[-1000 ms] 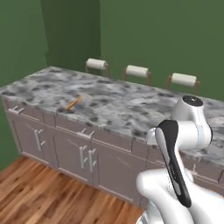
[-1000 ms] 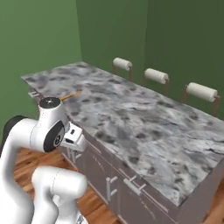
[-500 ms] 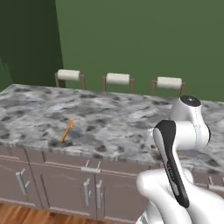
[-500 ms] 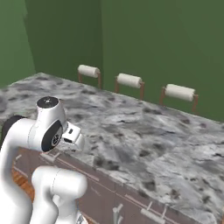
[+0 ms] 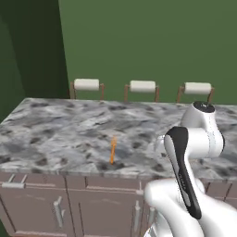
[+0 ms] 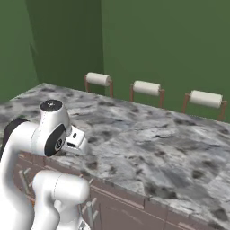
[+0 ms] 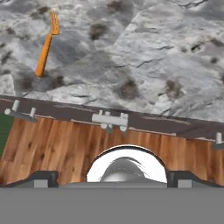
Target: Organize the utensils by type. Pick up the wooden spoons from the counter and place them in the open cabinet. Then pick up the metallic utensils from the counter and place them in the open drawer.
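We see an orange fork (image 7: 46, 46) lying flat on the counter (image 5: 69, 129), near its front edge; our gripper (image 7: 112, 177) hangs above the wooden floor (image 7: 65, 148), fingers spread wide, holding nothing.

You see the marbled bench (image 5: 69, 125) running across the frame, with an orange fork (image 5: 112, 149) lying alone near its front edge, left of the white arm (image 5: 190, 157). Three chairs with white padded backrests stand along the far edge against the green wall (image 5: 139, 41). Silver-handled cabinet fronts (image 5: 55, 203) sit below.
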### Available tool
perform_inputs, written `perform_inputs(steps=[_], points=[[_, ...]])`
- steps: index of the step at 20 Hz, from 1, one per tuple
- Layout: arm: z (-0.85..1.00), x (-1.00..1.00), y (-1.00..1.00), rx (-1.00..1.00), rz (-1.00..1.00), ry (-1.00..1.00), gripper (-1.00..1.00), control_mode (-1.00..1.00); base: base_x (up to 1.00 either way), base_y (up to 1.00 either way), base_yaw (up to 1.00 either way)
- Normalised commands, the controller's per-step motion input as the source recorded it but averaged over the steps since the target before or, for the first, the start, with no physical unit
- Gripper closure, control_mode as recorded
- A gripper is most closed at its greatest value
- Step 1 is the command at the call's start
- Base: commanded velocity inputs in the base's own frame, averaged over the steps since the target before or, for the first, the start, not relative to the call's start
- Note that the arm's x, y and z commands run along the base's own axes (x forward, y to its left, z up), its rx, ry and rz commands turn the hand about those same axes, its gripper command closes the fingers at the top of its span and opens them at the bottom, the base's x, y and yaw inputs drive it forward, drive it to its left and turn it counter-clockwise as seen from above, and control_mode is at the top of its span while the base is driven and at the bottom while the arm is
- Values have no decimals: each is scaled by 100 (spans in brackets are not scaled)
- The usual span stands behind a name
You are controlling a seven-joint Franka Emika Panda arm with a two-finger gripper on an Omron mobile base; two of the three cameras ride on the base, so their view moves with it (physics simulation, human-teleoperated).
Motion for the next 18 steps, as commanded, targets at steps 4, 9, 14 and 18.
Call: perform_inputs(steps=[4,9,14,18], points=[[0,0,0,0,0,0,-100,100,53,87,-27],[0,0,0,0,0,0,-100,100,56,48,-21],[0,0,0,0,0,0,-100,100,3,1,0],[0,0,0,0,0,0,-100,100,0,0,0]])
